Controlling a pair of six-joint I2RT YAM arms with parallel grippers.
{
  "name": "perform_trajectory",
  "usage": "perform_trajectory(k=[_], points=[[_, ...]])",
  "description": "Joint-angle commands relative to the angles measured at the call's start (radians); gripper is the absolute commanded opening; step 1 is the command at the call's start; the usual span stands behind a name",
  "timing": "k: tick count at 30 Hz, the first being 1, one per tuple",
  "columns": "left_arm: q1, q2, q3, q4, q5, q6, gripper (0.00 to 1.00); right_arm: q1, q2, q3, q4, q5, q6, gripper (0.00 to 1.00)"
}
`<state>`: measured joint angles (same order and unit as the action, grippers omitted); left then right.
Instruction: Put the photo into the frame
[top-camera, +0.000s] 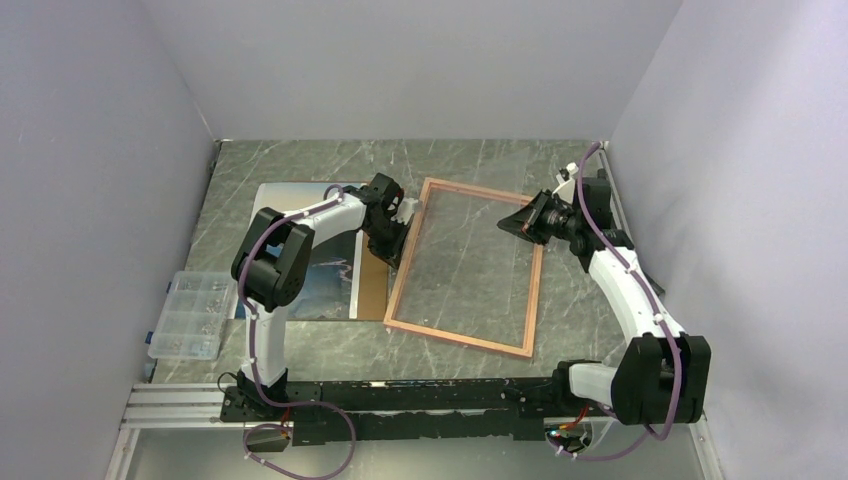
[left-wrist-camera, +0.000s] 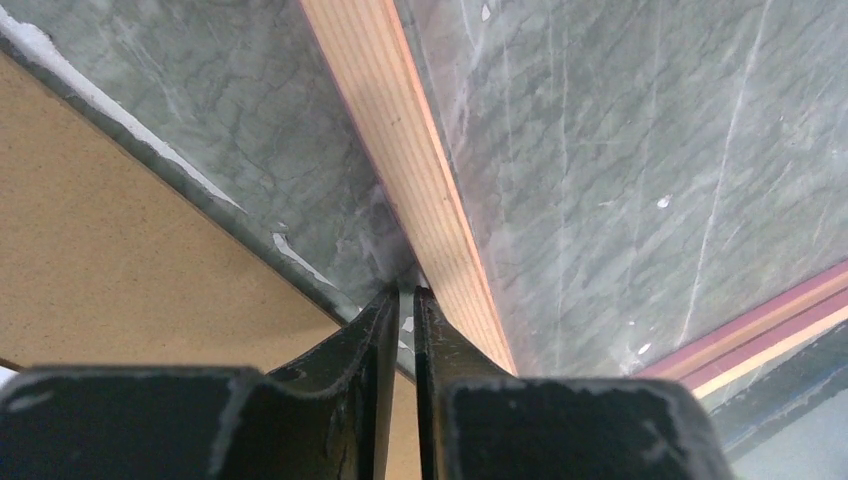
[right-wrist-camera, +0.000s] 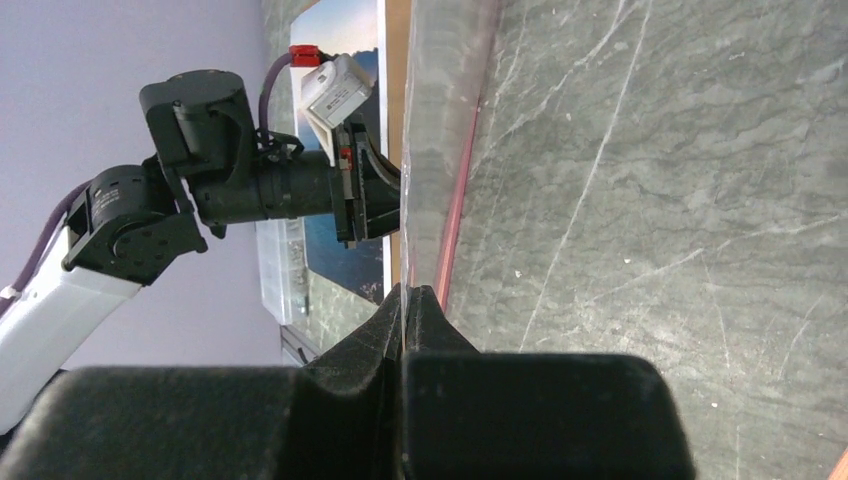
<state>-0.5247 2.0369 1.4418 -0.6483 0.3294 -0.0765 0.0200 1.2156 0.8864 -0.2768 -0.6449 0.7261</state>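
The photo (top-camera: 330, 285) is seen left of the frame (top-camera: 404, 270). The pane (right-wrist-camera: 425, 150) is pinched by the closed right gripper (right-wrist-camera: 405, 290); the left gripper is closed at the frame's left rail. The pane could be cracked if tugged

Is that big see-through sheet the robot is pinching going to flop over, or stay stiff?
Probably fairly stiff: the clear rectangular sheet looks straight from the right gripper outward, with no visible sag. It may be slippery, since only the fingertips pinch its thin edge. It is likely light, being so thin.
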Motion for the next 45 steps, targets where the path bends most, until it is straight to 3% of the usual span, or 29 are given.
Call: perform_trajectory(k=[1,16,23,45], points=[[-0.004,-0.049,-0.005,0.024,0.051,-0.028,0.16,0.006,0.005,-0.026,0.041,-0.031,0.0,0.0],[-0.003,-0.055,-0.013,0.036,0.049,-0.025,0.12,0.004,0.074,-0.061,0.066,-0.043,0.013,0.0],[-0.003,-0.052,-0.018,0.038,0.05,-0.023,0.11,0.004,0.022,-0.086,0.073,-0.046,-0.026,0.0],[-0.003,-0.036,-0.011,0.04,0.041,-0.032,0.07,0.006,0.028,-0.069,0.155,-0.181,-0.06,0.0]])
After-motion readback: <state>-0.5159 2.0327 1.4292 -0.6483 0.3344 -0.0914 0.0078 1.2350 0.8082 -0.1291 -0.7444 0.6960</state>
